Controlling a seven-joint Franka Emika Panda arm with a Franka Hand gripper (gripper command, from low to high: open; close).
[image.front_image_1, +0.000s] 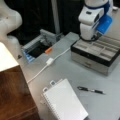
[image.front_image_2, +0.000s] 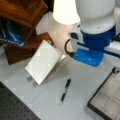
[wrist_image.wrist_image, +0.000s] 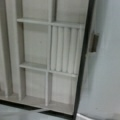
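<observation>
The grey table (image.front_image_1: 65, 70) carries a compartment tray (image.front_image_1: 96, 53); a pen (image.front_image_1: 90, 90), a notebook (image.front_image_1: 64, 102) and a white cable (image.front_image_1: 47, 63) lie near the tray.

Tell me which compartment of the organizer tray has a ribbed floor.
The tall middle compartment of the organizer tray: parallel ridges run along its floor, while its neighbours are flat.

The grey compartmented organiser box (image.front_image_1: 96, 53) looks like brushed metal on its front wall, with a matt black rim; in the wrist view its pale dividers (wrist_image.wrist_image: 48, 67) appear matt and smooth, one compartment ribbed; the grey desk (image.front_image_1: 67, 72) has a smooth, dull sheen; the white spiral notebook (image.front_image_1: 65, 101) shows matt paper; the black pen (image.front_image_1: 90, 90) is glossy plastic; the brown wooden block (image.front_image_1: 15, 95) has a polished grain; the robot arm's white and blue shell (image.front_image_1: 93, 17) is glossy plastic; the hand itself is seen in the front views.
</observation>
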